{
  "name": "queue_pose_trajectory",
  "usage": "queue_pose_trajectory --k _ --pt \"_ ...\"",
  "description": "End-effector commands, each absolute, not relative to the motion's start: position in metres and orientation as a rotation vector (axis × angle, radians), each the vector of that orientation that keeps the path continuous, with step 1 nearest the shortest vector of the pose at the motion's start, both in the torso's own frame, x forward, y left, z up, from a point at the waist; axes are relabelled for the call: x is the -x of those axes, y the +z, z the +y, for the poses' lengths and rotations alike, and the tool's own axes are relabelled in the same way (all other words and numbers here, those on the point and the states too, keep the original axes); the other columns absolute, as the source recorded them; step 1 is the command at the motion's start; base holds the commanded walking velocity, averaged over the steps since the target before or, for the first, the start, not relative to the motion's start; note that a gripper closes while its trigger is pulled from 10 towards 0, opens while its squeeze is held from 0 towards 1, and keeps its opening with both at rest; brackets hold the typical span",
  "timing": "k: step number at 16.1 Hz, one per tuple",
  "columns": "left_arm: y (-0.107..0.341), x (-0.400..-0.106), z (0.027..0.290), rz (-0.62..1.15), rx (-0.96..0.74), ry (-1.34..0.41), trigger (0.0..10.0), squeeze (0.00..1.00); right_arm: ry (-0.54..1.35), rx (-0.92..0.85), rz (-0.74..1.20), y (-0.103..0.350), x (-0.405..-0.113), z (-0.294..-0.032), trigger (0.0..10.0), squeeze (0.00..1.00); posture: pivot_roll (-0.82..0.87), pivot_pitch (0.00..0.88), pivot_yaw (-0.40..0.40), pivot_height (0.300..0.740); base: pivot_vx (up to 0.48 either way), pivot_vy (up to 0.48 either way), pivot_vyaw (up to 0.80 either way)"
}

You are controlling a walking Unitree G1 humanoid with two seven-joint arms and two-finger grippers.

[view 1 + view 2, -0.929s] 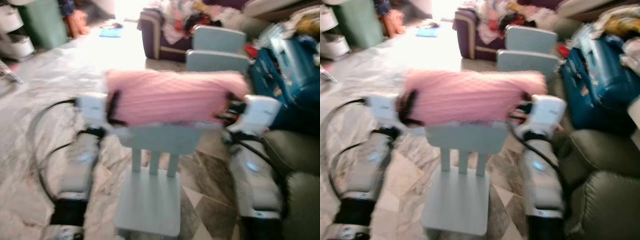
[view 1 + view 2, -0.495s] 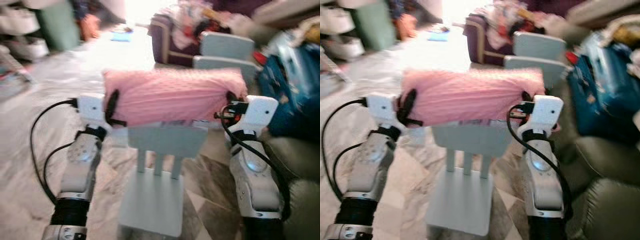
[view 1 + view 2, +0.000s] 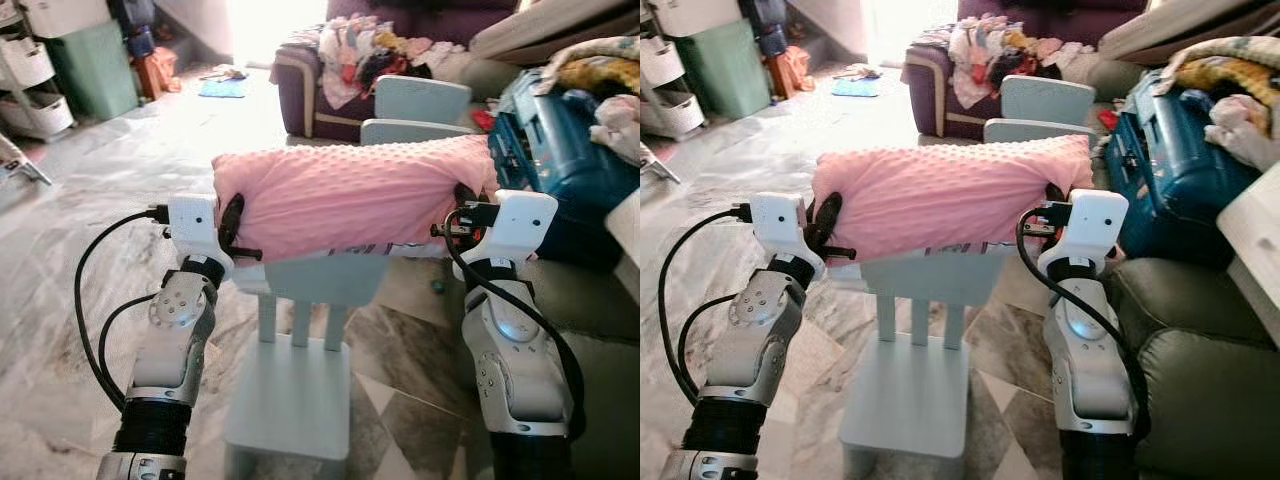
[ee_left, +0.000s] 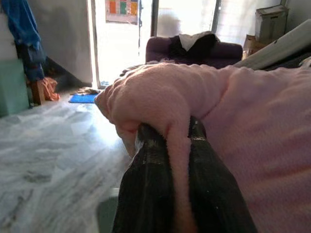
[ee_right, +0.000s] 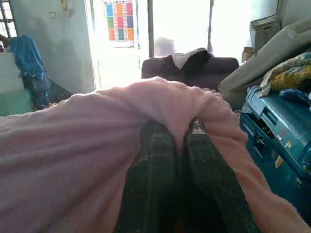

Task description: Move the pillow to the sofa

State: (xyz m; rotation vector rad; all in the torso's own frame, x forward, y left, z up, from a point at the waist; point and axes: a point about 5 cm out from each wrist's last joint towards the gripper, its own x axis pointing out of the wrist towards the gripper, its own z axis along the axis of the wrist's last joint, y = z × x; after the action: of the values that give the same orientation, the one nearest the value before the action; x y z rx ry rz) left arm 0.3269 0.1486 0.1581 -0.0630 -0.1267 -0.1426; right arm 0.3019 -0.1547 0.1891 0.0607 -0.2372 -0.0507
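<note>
A pink dotted pillow (image 3: 350, 195) hangs lengthwise between my two arms, just above the backrest of a small pale blue chair (image 3: 300, 390). My left gripper (image 3: 232, 220) is shut on the pillow's left end, fabric pinched between its black fingers (image 4: 146, 194). My right gripper (image 3: 462, 200) is shut on the right end, the fingers (image 5: 155, 184) pressed into the folded edge. A grey-green sofa (image 3: 1200, 380) stands at my right, its arm beside my right forearm. A purple sofa (image 3: 320, 70) heaped with clothes stands farther ahead.
Two more pale blue chairs (image 3: 420, 105) stand ahead beyond the pillow. A blue suitcase (image 3: 560, 150) lies at the right with clothes on it. A green bin (image 3: 95, 65) and white drawers (image 3: 30, 70) stand at the far left. Marble floor (image 3: 90, 170) lies open to the left.
The whole picture has shifted slightly and sharpened, so the camera moved and settled. The pillow stays held between both grippers at about the same height over the chair.
</note>
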Motion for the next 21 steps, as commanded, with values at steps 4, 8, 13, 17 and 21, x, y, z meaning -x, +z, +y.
queue_pose_trajectory --k 4,8,13,17,21 --pt "0.161 -0.327 0.159 -0.1 0.171 -0.08 10.0 0.0 -0.057 -0.058 -0.271 0.202 -0.301 -0.159 10.0 0.0 -0.08 0.045 -0.052 0.74 0.0 0.0 -0.54" --pt "0.16 -0.322 0.159 -0.085 0.237 -0.103 10.0 0.0 -0.046 -0.053 -0.26 0.203 -0.302 -0.16 10.0 0.0 -0.08 0.063 -0.065 0.74 0.0 0.0 -0.8" --pt "0.157 -0.317 0.15 -0.063 0.276 -0.157 10.0 0.0 -0.039 -0.046 -0.251 0.203 -0.299 -0.161 10.0 0.0 -0.09 0.076 -0.076 0.74 0.0 0.0 -0.8" --pt "0.154 -0.316 0.145 -0.03 0.292 -0.209 10.0 0.0 -0.04 -0.043 -0.246 0.203 -0.297 -0.162 10.0 0.0 -0.09 0.083 -0.077 0.74 0.0 0.0 -0.8" --pt "0.151 -0.314 0.153 0.027 0.348 -0.238 10.0 0.0 -0.05 -0.037 -0.226 0.199 -0.29 -0.167 10.0 0.0 -0.1 0.096 -0.071 0.74 0.0 0.0 -0.8"
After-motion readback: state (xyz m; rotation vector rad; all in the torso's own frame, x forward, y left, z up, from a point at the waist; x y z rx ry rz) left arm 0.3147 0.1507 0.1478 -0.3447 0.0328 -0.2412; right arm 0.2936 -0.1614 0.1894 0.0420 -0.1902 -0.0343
